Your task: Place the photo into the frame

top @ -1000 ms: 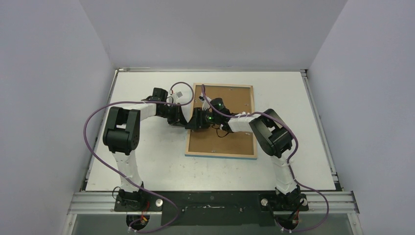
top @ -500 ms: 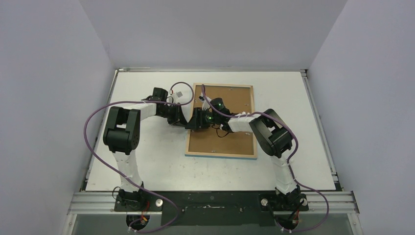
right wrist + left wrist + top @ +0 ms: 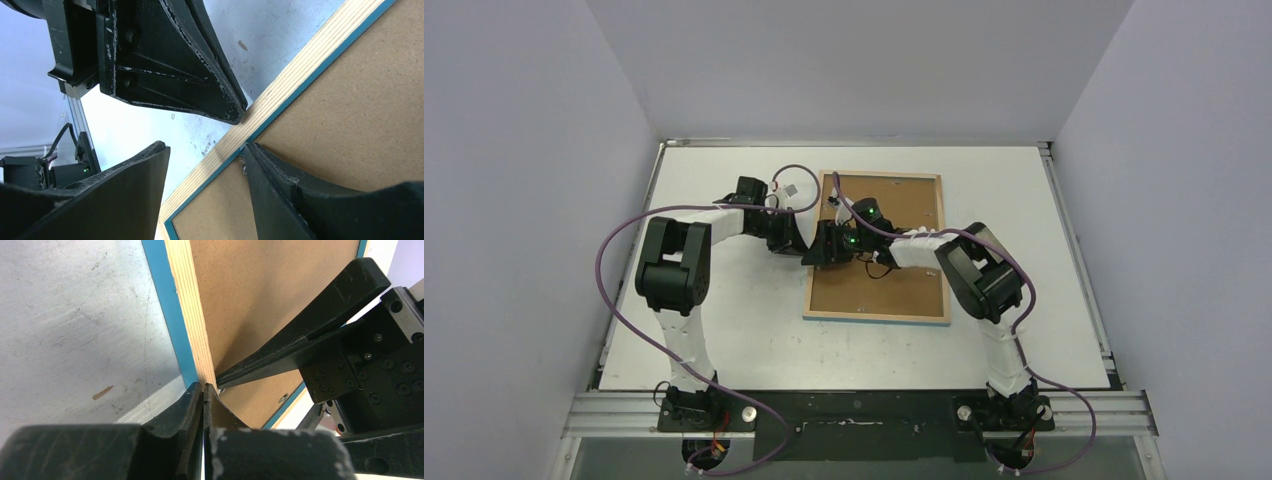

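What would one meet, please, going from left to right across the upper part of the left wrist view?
Bare table → frame's blue border → its light wooden rail → brown backing board → right gripper's finger.

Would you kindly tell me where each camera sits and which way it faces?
Top external: above and behind the bases, looking down on the table; both arms show, meeting at the frame.
Left wrist: on the left arm, looking along the shut left gripper, tips at the frame's wooden rim.
Right wrist: on the right arm, looking past the open right gripper, fingers straddling that rim.
Shared: both wrist views show the rim, the backing board and the other arm's gripper.
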Controlling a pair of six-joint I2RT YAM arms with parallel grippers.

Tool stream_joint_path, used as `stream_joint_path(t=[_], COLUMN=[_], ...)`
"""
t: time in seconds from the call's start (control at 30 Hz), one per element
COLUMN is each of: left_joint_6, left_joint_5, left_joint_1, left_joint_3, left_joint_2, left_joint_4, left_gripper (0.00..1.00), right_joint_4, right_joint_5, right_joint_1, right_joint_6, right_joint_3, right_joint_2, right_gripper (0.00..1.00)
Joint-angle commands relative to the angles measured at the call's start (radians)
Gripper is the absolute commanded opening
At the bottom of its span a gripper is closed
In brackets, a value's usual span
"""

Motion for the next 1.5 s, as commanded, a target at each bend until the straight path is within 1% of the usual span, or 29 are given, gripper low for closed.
stream_joint_path(t=[0.0, 0.27, 0.57, 0.83, 1.03, 1.3, 1.47], left_joint_6=[0.0, -0.004, -0.007, -0.013, -0.014, -0.02, -0.022], left_joint_5=[0.015, 0.016, 0.016, 0.014, 0.013, 0.013, 0.013], left_joint_1=[-0.002, -0.003, -0.003, -0.002, -0.003, -0.004, -0.004], left_joint_3=[0.047, 0.042, 0.043, 0.049, 0.053, 0.053, 0.052], left_joint_2=[0.004, 0.007, 0.013, 0.031, 0.032, 0.035, 0.037], left_joint_4=[0.034, 0.04, 0.044, 0.049, 0.051, 0.053, 0.057], left_gripper=[0.0, 0.0, 0.0, 0.0, 0.0, 0.0, 0.0], right_joint_4=[-0.046, -0.03, -0.022, -0.002, 0.002, -0.085, -0.174], right_joint_5=[-0.019, -0.017, -0.035, -0.045, -0.086, -0.203, -0.206], right_joint_1=[-0.01, -0.03, 0.002, 0.025, 0.025, 0.027, 0.031], right_joint_6=[-0.049, -0.05, -0.038, -0.024, -0.038, -0.104, -0.163], right_joint_3=[0.028, 0.04, 0.03, 0.0, 0.012, 0.098, 0.139], right_joint_2=[-0.074, -0.054, -0.028, -0.04, -0.031, 0.028, 0.044], right_gripper=[0.59, 0.6, 0.6, 0.59, 0.58, 0.58, 0.58])
